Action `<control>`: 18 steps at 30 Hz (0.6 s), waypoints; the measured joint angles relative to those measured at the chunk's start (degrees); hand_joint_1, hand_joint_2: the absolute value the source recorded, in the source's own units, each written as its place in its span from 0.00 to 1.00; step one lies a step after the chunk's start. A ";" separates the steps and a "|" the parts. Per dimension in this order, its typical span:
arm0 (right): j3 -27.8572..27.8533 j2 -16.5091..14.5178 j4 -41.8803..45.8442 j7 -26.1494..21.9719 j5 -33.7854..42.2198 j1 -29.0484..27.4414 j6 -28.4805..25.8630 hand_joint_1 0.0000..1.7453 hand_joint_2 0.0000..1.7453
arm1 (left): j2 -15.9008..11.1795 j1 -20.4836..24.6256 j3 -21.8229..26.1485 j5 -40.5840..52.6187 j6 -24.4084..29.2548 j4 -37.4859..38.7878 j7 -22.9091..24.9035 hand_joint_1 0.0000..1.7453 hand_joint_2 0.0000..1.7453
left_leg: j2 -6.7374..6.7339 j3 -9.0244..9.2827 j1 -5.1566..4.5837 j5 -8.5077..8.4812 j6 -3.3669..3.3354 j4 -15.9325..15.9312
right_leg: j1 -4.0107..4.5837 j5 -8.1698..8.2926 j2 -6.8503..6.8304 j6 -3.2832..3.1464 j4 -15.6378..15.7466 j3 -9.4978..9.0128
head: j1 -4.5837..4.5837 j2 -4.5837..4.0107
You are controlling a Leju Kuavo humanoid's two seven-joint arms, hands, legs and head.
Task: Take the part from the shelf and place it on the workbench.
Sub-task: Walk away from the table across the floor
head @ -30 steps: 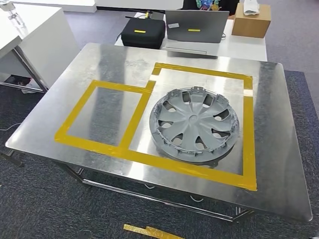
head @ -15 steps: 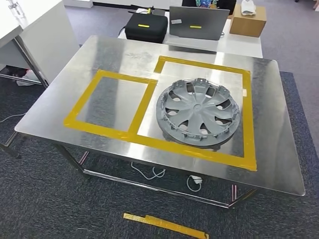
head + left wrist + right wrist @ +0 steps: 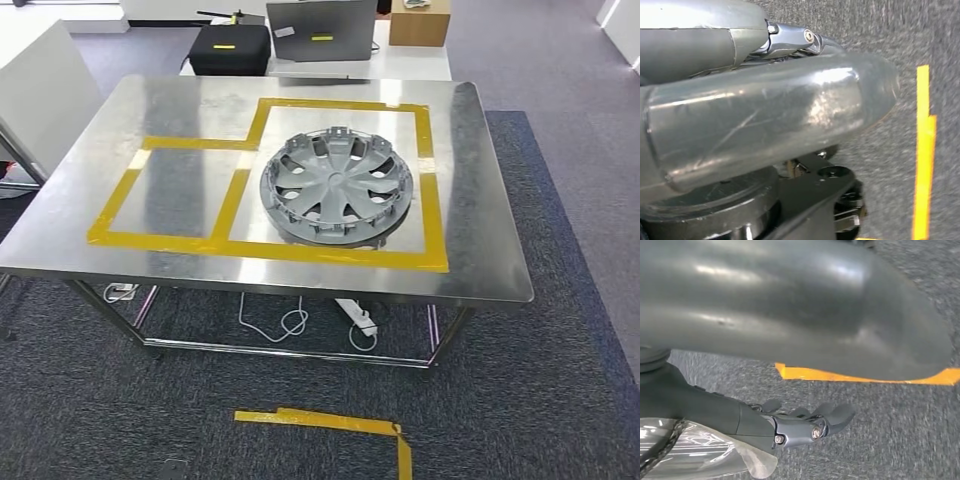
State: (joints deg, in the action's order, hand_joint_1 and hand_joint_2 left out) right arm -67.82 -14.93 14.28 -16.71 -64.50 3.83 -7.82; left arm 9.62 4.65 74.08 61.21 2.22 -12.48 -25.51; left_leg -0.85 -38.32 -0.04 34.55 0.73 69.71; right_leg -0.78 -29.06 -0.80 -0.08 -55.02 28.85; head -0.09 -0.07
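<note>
Grey spoked round plastic part point(image 3: 336, 187) flat on shiny steel workbench point(image 3: 483, 230); both hands' state unclear

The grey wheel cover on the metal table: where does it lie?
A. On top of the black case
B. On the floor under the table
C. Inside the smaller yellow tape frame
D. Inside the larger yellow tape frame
D: in the head view the wheel cover lies flat inside the larger yellow tape frame on the metal table.
</note>
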 joint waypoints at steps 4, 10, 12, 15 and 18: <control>1.44 -0.02 -0.77 0.53 -1.20 0.15 0.36 0.00 0.00 | -0.09 0.15 -0.04 0.02 0.07 0.00 -0.25 0.00 0.00 | 0.84 4.84 0.06 -2.23 -0.38 0.46 | 0.07 3.15 2.27 0.32 -0.58 3.85 | -0.02 0.00; 3.30 -0.22 -1.41 1.33 -3.48 -0.03 -0.41 0.00 0.00 | -0.16 0.66 -0.18 0.13 0.49 0.00 -0.44 0.00 0.00 | 2.26 14.15 -0.33 -3.12 -2.25 -15.20 | 0.09 6.69 3.77 2.10 -0.97 6.83 | -0.04 -0.01; 4.08 -0.22 -1.55 1.89 -4.49 -0.15 -0.82 0.00 0.00 | -0.16 0.56 -0.22 0.20 0.63 0.00 -0.38 0.00 0.00 | 1.66 12.58 -0.29 -4.57 -3.18 -15.26 | 0.00 4.40 3.06 2.55 -2.44 7.99 | 0.11 -0.01; 5.08 -0.22 -1.70 2.31 -5.18 -0.12 -0.96 0.00 0.00 | -0.17 0.39 -0.29 0.48 0.75 0.00 -0.27 0.00 0.00 | 0.76 9.66 -0.52 -6.90 -3.99 -15.23 | 0.02 -4.87 1.51 2.88 -11.88 10.45 | 0.50 0.00; 5.60 -0.22 -1.75 2.33 -5.36 -0.07 -0.99 0.00 0.00 | -0.17 0.33 -0.34 0.68 0.85 0.00 -0.02 0.00 0.00 | -0.04 6.34 -0.84 -9.08 -3.96 -14.64 | 0.11 -4.75 1.30 2.97 -18.44 9.28 | 0.52 0.00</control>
State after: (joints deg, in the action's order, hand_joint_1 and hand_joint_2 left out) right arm -62.22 -15.15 12.53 -14.38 -69.86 3.75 -8.81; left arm 9.45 4.98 73.74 61.89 3.07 -12.48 -25.53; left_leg -0.90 -31.98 -0.89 25.48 -3.23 55.07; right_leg -0.67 -33.80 0.51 2.89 -73.46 38.13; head 0.43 -0.07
